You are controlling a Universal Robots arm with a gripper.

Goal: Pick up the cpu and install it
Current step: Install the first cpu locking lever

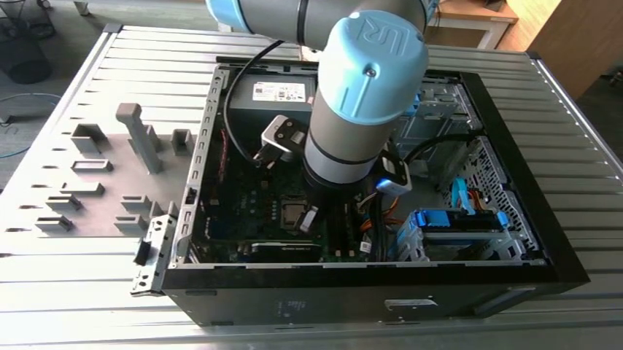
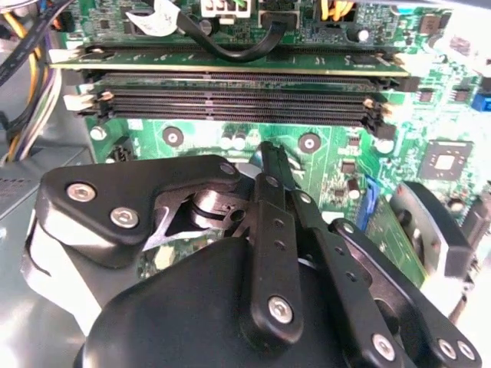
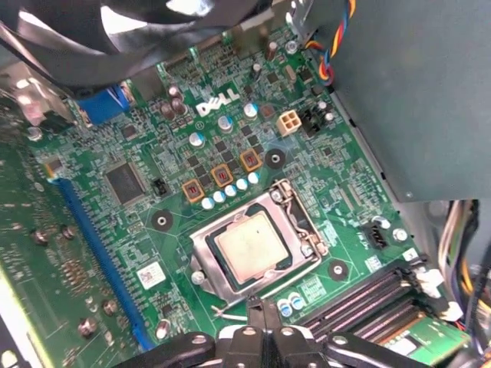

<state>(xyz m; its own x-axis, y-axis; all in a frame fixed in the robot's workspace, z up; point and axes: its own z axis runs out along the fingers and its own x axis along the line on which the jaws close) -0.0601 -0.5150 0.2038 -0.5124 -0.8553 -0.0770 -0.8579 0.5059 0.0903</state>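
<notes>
1. While the arm stands low inside the open computer case [image 1: 506,240], note that the cpu [image 3: 252,247] already lies flat in its socket [image 3: 257,249] on the green motherboard [image 3: 176,222], its silvery top showing inside the metal frame.
2. You have the gripper [image 3: 263,310] just beside the socket's edge, on the side toward the black memory slots [image 3: 368,295]. In both wrist views its fingers meet at the tips, drawn together with nothing between them. It holds no part.
3. In the exterior view the cpu [image 1: 292,215] sits directly beside the arm's lower end, near the middle of the board.
4. Judgement: the chip looks seated square, its edges parallel to the frame. Confirm this before any pressure goes on it; a tilted chip risks bent contacts.
5. Keep the fingertips off the chip's top face and work only at the frame or its lever. I cannot tell from these views whether the retaining latch is fully closed.
6. Mind the cables [image 1: 244,117] hanging near the arm and the small capacitors [image 3: 230,188] beside the socket; keep any motion slow and vertical.
</notes>
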